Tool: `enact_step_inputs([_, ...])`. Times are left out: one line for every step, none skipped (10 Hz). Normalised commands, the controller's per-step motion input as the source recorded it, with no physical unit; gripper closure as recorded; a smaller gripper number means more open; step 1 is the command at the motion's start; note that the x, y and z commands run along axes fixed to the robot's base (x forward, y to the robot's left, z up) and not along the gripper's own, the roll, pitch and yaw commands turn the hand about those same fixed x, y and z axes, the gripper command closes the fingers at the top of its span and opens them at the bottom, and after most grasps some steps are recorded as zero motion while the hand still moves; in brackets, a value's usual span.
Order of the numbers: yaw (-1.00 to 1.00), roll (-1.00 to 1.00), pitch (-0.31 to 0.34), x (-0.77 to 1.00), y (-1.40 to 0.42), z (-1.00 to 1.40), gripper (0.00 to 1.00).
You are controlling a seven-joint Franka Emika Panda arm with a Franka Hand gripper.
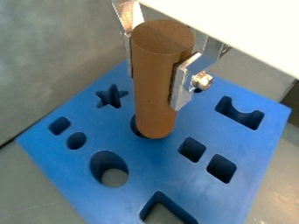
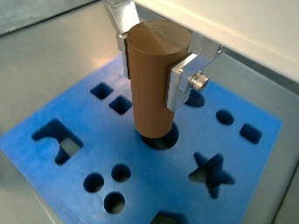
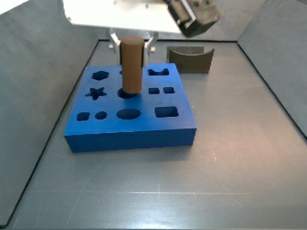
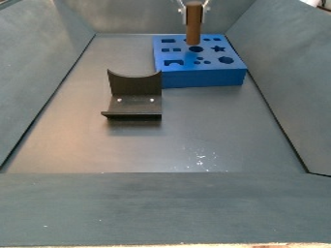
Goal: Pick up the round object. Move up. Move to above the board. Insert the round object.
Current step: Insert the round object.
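Observation:
The round object is a brown wood-like cylinder peg, held upright. My gripper is shut on its upper part, one silver finger on each side. The peg's lower end hangs just above a round hole near the middle of the blue board. Both wrist views show this; in the second the peg sits between the fingers over the board. In both side views the peg hangs upright above the board under the gripper.
The board has star, circle, square and notched cut-outs around the peg. The dark fixture stands on the grey floor beside the board. Grey sloping walls enclose the floor on all sides.

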Motion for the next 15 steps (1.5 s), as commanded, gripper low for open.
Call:
enact_step_inputs([0.00, 0.00, -0.006, 0.00, 0.00, -0.04, 1.00])
enact_step_inputs([0.00, -0.11, -0.391, -0.40, 0.06, -0.18, 1.00])
enact_step_inputs([-0.04, -0.06, -0.600, -0.71, 0.00, -0.14, 1.00])
enact_step_inputs([0.00, 0.00, -0.034, -0.10, 0.01, 0.00, 1.00])
enact_step_inputs([0.00, 0.00, -0.014, -0.17, 0.06, -0.04, 1.00])
enact_step_inputs([0.00, 0.00, 0.006, 0.00, 0.02, -0.03, 1.00])
enact_step_inputs([-0.02, 0.12, 0.291, 0.28, 0.00, -0.04, 1.00])
enact_step_inputs([-0.18, 0.02, 0.663, 0.60, 0.00, -0.11, 1.00])
enact_step_inputs([-0.31, 0.00, 0.651, 0.44, 0.02, -0.05, 1.00])
enact_step_inputs([-0.09, 0.00, 0.394, 0.19, 0.00, 0.00, 1.00])
enact_step_inputs([0.00, 0.04, 0.180, 0.05, 0.00, 0.00, 1.00])
enact_step_inputs([-0.04, 0.11, 0.406, 0.28, 0.00, 0.00, 1.00])
enact_step_inputs([-0.15, 0.11, 0.540, 0.39, 0.00, 0.00, 1.00])
enact_step_inputs([0.00, 0.01, 0.111, 0.02, 0.00, 0.00, 1.00])
enact_step_inputs([0.00, 0.09, 0.089, 0.01, -0.03, 0.00, 1.00])
